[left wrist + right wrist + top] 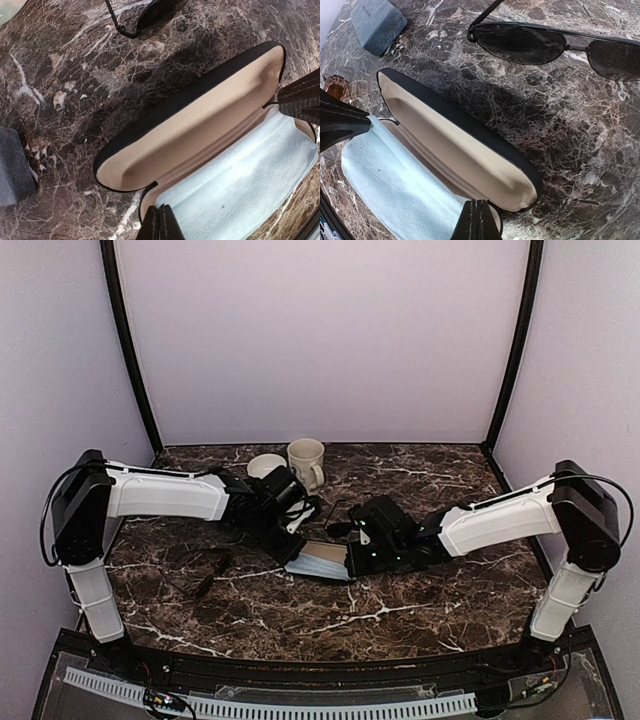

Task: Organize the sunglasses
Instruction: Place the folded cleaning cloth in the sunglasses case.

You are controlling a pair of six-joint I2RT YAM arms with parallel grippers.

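The black sunglasses (520, 44) lie unfolded on the marble tabletop (400, 610). In the right wrist view they span the upper right, above the open black case (450, 150) and apart from it. Neither arm touches them. The right jaws are clenched, tips pressed together at the bottom centre of that view, on the near end of the case, where a pale blue cloth (240, 185) lies. The left jaws, likewise clenched, enter at the left edge and meet the case's other end. Whether either pinches the rim cannot be told. The brownish sunglasses (336, 87) show only as an amber sliver at the far left, just above the left jaws. A grey-blue case (377, 22) sits in the upper left corner.
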